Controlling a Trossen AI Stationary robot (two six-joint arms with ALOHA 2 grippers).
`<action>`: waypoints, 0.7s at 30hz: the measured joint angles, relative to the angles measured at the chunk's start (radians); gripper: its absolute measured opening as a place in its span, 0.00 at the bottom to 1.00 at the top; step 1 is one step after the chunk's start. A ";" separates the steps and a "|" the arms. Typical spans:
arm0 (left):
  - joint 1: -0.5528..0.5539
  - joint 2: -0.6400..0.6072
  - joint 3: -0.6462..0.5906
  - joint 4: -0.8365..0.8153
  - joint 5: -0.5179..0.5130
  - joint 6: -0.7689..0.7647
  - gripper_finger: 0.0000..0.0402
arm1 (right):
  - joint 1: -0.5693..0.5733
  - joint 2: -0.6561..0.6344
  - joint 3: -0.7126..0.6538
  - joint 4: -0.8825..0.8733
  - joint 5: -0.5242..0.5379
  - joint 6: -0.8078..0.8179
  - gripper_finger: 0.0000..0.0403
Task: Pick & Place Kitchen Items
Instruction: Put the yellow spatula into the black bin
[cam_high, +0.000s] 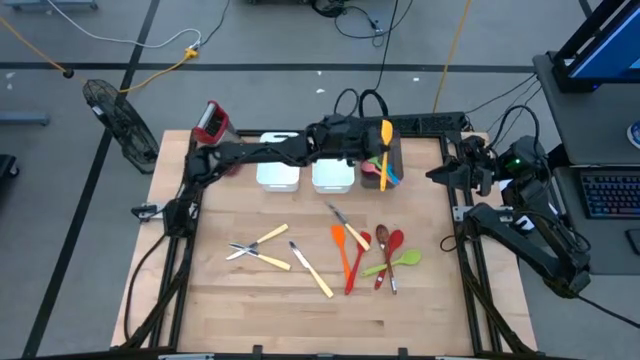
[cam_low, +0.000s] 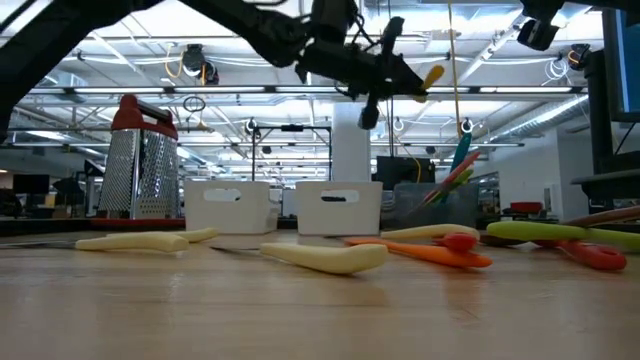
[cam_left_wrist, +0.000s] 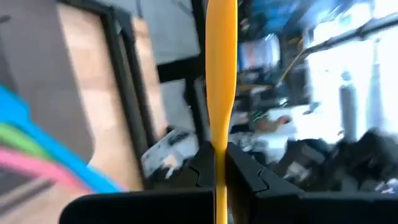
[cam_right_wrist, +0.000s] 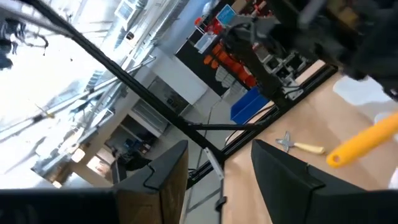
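My left gripper (cam_high: 372, 140) reaches over the dark bin (cam_high: 395, 150) at the table's far side and is shut on a yellow utensil (cam_high: 386, 132), which also shows in the low view (cam_low: 432, 75). Blue, green and pink utensils (cam_left_wrist: 37, 143) stand in that bin, leaning on its wall (cam_low: 455, 170). Orange, red and green spoons and spatulas (cam_high: 375, 252) and yellow-handled metal pieces (cam_high: 262, 250) lie flat on the table. My right gripper (cam_right_wrist: 221, 180) is open and empty, held above the table's right edge (cam_high: 440, 172). My left gripper pinches the yellow utensil at a narrow part of its shaft (cam_left_wrist: 219, 146) between its two fingers (cam_left_wrist: 249, 174). The shorter end runs toward the table's far side and widens. The utensil is lifted clear, above the dark bin.
Two white bins (cam_high: 278, 172) (cam_high: 332, 175) stand left of the dark bin. A red-topped metal grater (cam_high: 210, 122) stands at the far left corner. Bare wood lies along the table's near edge (cam_high: 320, 320).
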 joint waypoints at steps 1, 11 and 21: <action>0.009 0.012 0.000 0.031 -0.003 -0.023 0.01 | 0.000 0.000 0.000 0.001 0.001 -0.022 0.42; 0.032 0.115 0.000 -0.008 0.006 -0.200 0.01 | 0.000 0.000 0.000 0.004 0.078 -0.279 0.42; 0.023 0.122 0.000 -0.088 -0.083 -0.250 0.01 | 0.000 0.000 0.000 0.004 0.076 -0.423 0.42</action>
